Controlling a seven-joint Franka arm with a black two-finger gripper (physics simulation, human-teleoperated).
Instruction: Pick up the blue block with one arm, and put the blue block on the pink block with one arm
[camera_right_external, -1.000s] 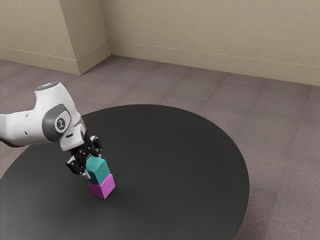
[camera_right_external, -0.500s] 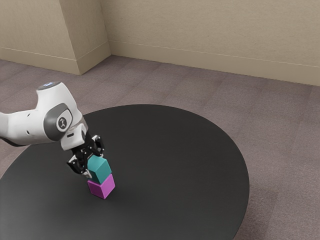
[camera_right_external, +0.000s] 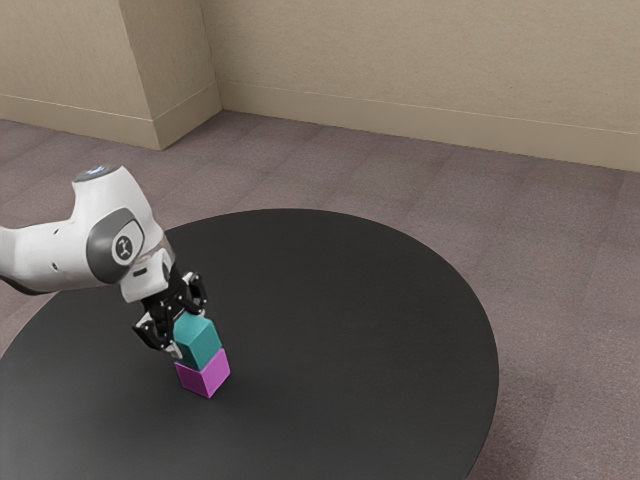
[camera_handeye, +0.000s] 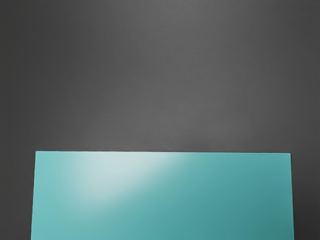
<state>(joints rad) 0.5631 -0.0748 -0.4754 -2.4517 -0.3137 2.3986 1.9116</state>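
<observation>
Nearest to us, in the lower left of the exterior view, the pink block (camera_right_external: 203, 374) rests on the round black table (camera_right_external: 380, 330). The blue block (camera_right_external: 197, 341), teal in colour, sits squarely on top of it. The pink block has not shifted since half a second ago or a second ago, but the blue block has moved slightly, and the stack looks nearly the same in all three pictures.

Just up and left of the blue block, the black gripper (camera_right_external: 172, 322) reaches down around it from the frame's left. It has barely moved since the earlier pictures. We cannot tell whether it is clamped on the blue block or has let go. In the wrist view the blue block (camera_handeye: 160, 197) lies directly under the hand, with dark tabletop (camera_handeye: 160, 75) beyond it.

Behind the gripper, the white arm (camera_right_external: 100, 240) comes in from the left edge. Farther back lie the brownish carpet (camera_right_external: 540, 230) and the beige wall (camera_right_external: 400, 50).
</observation>
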